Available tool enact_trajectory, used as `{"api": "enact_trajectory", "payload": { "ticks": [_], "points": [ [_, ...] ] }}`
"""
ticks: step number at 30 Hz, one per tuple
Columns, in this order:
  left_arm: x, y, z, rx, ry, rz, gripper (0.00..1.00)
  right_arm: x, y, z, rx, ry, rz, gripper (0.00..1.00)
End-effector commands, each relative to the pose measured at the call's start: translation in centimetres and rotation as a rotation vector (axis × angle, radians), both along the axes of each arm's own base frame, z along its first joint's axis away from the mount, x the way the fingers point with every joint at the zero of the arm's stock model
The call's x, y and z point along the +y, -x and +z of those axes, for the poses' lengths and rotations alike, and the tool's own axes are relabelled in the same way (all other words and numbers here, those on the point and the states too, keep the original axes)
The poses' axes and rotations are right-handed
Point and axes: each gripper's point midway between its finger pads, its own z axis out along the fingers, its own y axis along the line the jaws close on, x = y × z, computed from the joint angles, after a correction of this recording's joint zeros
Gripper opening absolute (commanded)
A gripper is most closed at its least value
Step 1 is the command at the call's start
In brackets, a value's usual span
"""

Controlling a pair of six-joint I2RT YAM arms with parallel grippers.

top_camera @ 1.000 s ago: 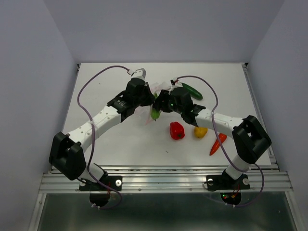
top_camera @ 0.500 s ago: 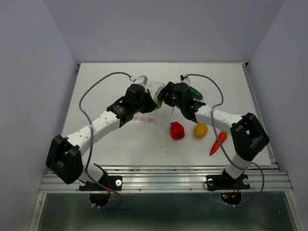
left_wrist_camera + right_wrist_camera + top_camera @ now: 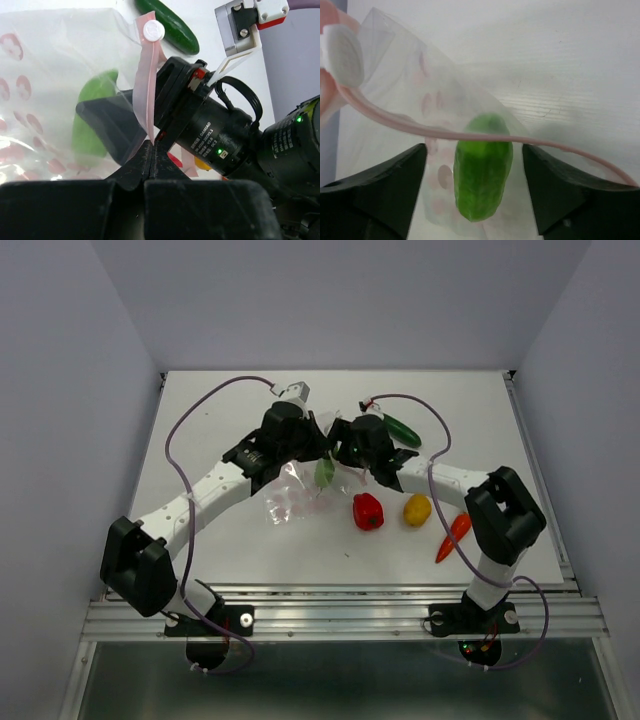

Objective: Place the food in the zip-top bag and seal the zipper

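In the left wrist view the cucumber (image 3: 170, 25) is cut off at twelve o'clock. At five o'clock, the red bell pepper (image 3: 175, 160) and yellow-orange piece (image 3: 202, 164) are mostly hidden behind the right arm (image 3: 215, 135).

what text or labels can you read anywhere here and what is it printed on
"DAMIAO": white print on the black motor housing, in the left wrist view.
Smaller white lines below that word: too small to read.
Pink marks on the zip-top bag: blurred shapes, no letters to make out.
Top and right wrist views: no readable text.
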Motion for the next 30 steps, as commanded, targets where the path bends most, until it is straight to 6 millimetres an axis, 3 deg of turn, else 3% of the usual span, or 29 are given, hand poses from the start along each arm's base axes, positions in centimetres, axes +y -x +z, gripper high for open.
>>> {"api": "enact_trajectory", "payload": {
  "ticks": [1,2,3,4,11,16,21,25,28,30],
  "points": [
    [-0.4,-1.3,2.7,-0.054,0.046,0.020,0.00,-0.4,-0.3,3.1,-0.068,0.078,0.062,0.95],
    [-0.4,-1.4,2.6,-0.050,0.048,0.029,0.00,-0.6,-0.2,3.3,-0.065,0.095,0.067,1.00],
    [-0.2,-1.5,2.3,-0.044,0.044,0.041,0.00,-0.6,-0.2,4.7,-0.091,0.106,0.078,1.00],
    [-0.1,-1.5,2.1,-0.043,0.043,0.044,0.00,-1.1,0.4,4.2,-0.058,0.137,0.088,1.00],
    [0.9,-2.0,1.5,-0.039,0.024,0.086,0.00,-1.5,2.4,9.8,-0.122,0.123,0.164,1.00],
    [1.6,-2.2,1.1,-0.038,0.001,0.097,0.00,-2.0,3.3,12.2,-0.168,0.110,0.199,1.00],
    [2.0,-2.9,0.1,-0.024,-0.029,0.099,0.00,-2.2,4.7,17.2,-0.299,0.073,0.322,1.00],
    [1.8,-3.4,-0.1,-0.028,-0.041,0.087,0.00,-1.1,6.7,21.3,-0.412,0.029,0.476,1.00],
    [1.5,-3.6,-0.2,-0.029,-0.045,0.080,0.00,-0.2,7.9,23.3,-0.449,-0.017,0.559,1.00],
    [1.4,-3.8,-0.1,-0.032,-0.044,0.076,0.00,0.3,7.8,23.6,-0.451,-0.036,0.572,1.00]
  ]
}}
